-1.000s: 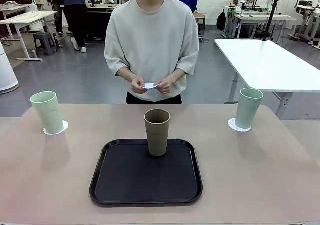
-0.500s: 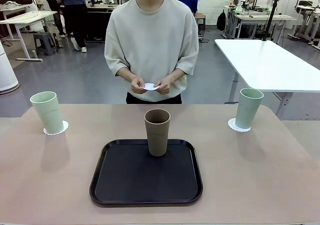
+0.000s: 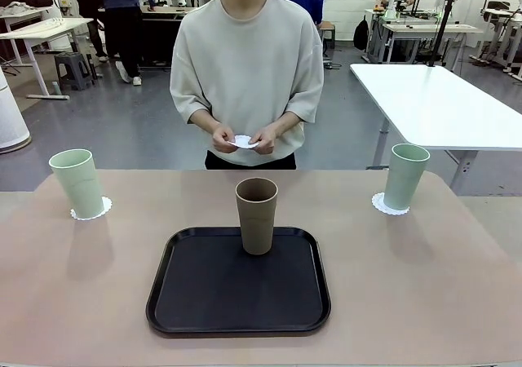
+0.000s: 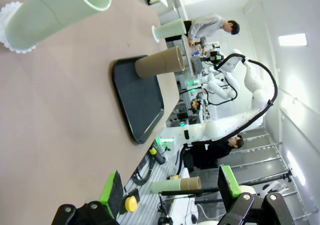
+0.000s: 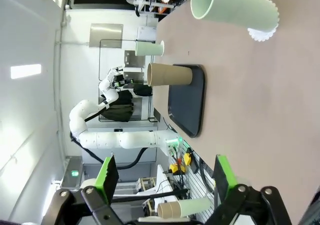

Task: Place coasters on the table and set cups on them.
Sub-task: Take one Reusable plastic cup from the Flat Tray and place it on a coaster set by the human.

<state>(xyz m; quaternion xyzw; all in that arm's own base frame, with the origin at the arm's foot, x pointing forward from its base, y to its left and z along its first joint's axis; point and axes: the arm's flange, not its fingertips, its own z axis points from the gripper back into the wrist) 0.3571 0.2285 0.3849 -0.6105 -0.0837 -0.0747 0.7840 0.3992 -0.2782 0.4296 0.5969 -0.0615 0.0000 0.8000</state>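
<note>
The table [image 3: 424,285] is smooth and matt, beige-pink. The brown cup [image 3: 257,216] and the pale green cups [image 3: 78,183] [image 3: 405,176] look matt too. The black tray [image 3: 236,302] seems plastic, its rim catching a dull sheen. The coasters [image 3: 104,209] are thin, lacy white paper; the person's sweater [image 3: 247,65], soft cloth

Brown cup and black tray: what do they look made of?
The brown cup looks like matte plastic or fibre composite: dull, even surface, no glare. The black tray looks like plastic, low-gloss, with a smooth raised rim catching faint light. Neither is certain by look alone.
</note>
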